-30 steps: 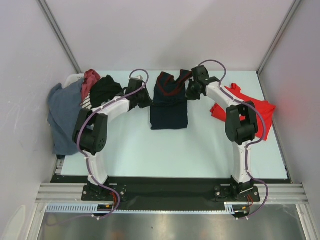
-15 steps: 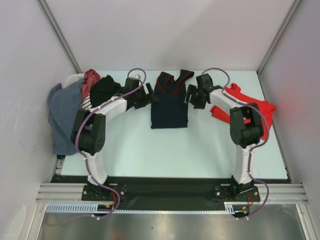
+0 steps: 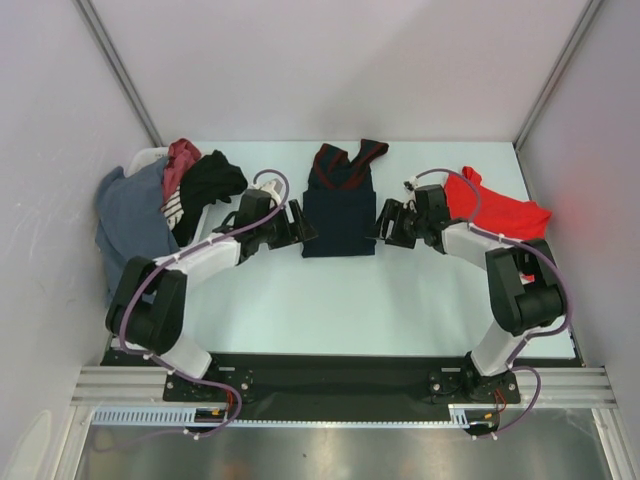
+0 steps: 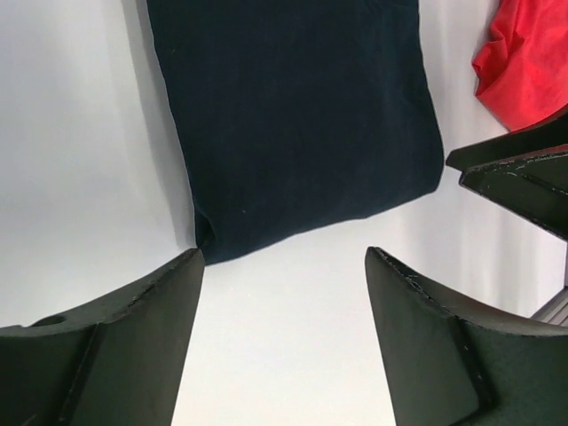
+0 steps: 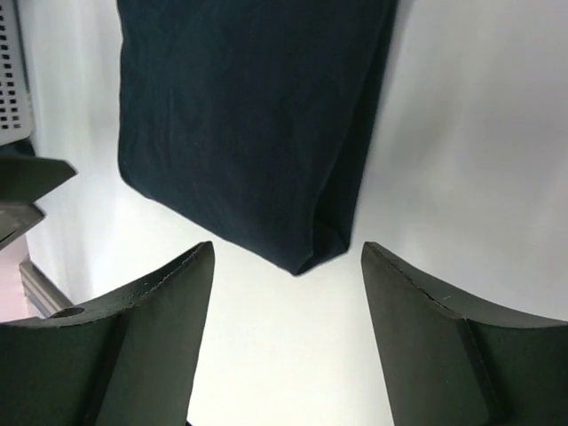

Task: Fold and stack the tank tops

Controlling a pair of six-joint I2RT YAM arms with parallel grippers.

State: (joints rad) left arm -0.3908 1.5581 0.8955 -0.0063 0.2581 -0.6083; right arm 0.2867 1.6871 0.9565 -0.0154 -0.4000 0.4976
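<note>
Left wrist shows navy tank top (image 4: 293,115) apparently untouched beyond parted fingers (image 4: 133,346).

The folded top (image 3: 339,212) lies upper centre on the table (image 3: 330,300) (straps toward the frame's top). The left gripper (image 3: 300,224) sits just left of it and the right gripper (image 3: 384,222) just right. The loose top (image 3: 500,213) lies at far right, and the basket (image 3: 140,158) is at upper left.

The dark navy tank top (image 3: 339,212) lies folded in a long flat shape at the upper middle, with its maroon-trimmed straps at the top end. The bright red tank top (image 3: 497,213) lies loose and rumpled at the upper right, apart from it.
</note>
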